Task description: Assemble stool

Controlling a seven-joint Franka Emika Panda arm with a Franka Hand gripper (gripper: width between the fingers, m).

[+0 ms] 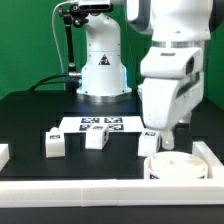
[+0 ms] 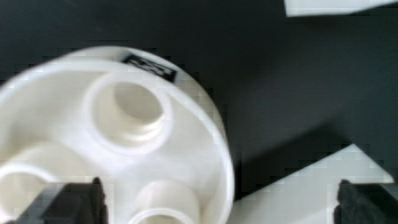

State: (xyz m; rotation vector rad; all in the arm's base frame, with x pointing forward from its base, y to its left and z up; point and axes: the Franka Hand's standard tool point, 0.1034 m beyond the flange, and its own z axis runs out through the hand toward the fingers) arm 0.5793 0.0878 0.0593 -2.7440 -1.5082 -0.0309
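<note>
Gripper (image 1: 166, 139) hanging just above round seat (image 1: 178, 166); fingers (image 2: 71, 201) spreading wide, holding nothing; seat lying near, at exterior view's right, by white rail (image 1: 90, 190); short legs (image 1: 97, 139) standing beside marker board (image 1: 100, 124).

Robotics lab bench. Matte black table (image 1: 25, 110) edged with a long white rail (image 1: 70, 188). White arm base (image 1: 102, 65) stands at the back. The marker board (image 1: 100, 124) lies flat, and the loose legs (image 1: 55, 143) carry the same square tags. Black stand (image 1: 68, 40) behind, against a plain green wall.
</note>
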